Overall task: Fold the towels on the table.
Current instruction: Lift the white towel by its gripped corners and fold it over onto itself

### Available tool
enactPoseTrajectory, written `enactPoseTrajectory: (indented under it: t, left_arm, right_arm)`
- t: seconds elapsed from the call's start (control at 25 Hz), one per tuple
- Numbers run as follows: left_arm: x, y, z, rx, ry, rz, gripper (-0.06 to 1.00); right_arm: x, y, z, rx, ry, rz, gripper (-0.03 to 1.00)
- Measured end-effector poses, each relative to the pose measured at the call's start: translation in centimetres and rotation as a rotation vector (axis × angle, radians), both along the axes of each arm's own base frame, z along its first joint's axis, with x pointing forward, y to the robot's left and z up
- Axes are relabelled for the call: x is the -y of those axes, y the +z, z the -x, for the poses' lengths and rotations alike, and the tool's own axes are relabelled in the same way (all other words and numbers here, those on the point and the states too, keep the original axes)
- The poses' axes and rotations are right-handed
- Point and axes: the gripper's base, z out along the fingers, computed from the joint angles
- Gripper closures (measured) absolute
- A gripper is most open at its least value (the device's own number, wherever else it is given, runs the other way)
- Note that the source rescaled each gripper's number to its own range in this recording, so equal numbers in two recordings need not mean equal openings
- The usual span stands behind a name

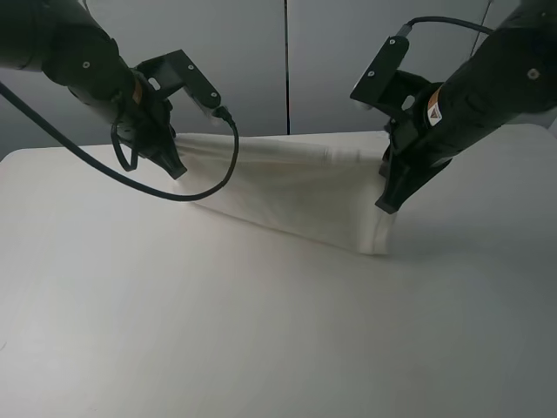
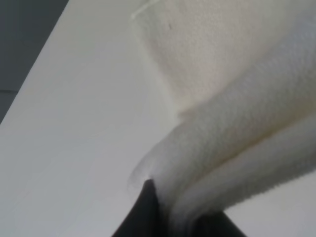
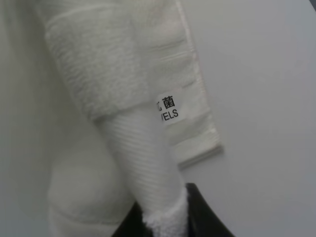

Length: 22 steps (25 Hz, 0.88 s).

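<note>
We are looking down from the high camera at the white table, and we are finding the left gripper at about 10 o'clock from the middle of the view. Its jaws are clenching the upper left corner of the white terry towel. A black cable is looping down beside it, in front of the cloth. In the left wrist view we are seeing the left gripper with its dark fingers pinching doubled layers of the towel above the table.

The towel is hanging as a stretched sheet between the two arms, just toward 12 o'clock from the centre. Its upper edge is being held up off the surface, and its lower edge is resting on the table, slanting down toward 4 o'clock.

At about 3 o'clock the right gripper is grasping the towel's right-hand edge, jaws closed on the cloth. In the right wrist view we are seeing the right gripper squeezing a gathered roll of the towel. The woven band and a small label with dark print are showing just above the fingers, against the table.
</note>
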Motion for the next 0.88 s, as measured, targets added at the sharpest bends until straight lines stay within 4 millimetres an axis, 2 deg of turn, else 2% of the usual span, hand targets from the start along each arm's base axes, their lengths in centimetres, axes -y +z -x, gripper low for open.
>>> enactPoseTrajectory:
  t: [0.32, 0.4, 0.44, 0.48, 0.56, 0.64, 0.68, 0.76, 0.88]
  left_arm:
    - [0.2, -1.6, -1.5, 0.015, -0.012, 0.060, 0.94]
    - [0.3, -2.2, -1.7, 0.010, -0.019, 0.054, 0.87]
    - [0.3, -2.3, -1.8, 0.009, -0.017, 0.052, 0.79]
    - [0.3, -2.4, -1.8, 0.010, -0.017, 0.049, 0.69]
    - [0.0, -2.5, -2.1, 0.018, 0.002, 0.041, 0.42]
    - [-0.5, -2.4, -2.5, 0.036, 0.041, 0.037, 0.12]
    - [-0.6, -2.3, -2.6, 0.048, 0.060, 0.036, 0.03]
    - [-0.7, -2.2, -2.7, 0.068, 0.080, 0.036, -0.03]
    - [-0.8, -2.1, -2.9, 0.085, 0.085, 0.027, -0.04]
  right_arm:
    - [-0.3, -2.6, -1.4, 0.010, -0.052, 0.022, 0.97]
    - [-0.3, -2.9, -1.6, 0.008, -0.071, 0.024, 0.97]
    - [-0.3, -2.9, -1.6, 0.013, -0.078, 0.020, 0.96]
    - [-0.3, -3.0, -1.7, 0.012, -0.091, 0.013, 0.91]
    - [-0.1, -3.0, -1.7, 0.013, -0.118, 0.008, 0.67]
    - [0.1, -3.0, -1.8, 0.016, -0.161, -0.010, 0.22]
    - [0.1, -2.9, -1.9, 0.021, -0.185, -0.020, 0.07]
    - [0.2, -2.9, -2.0, 0.034, -0.216, -0.028, -0.01]
    - [0.5, -2.8, -2.0, 0.042, -0.255, -0.014, -0.03]
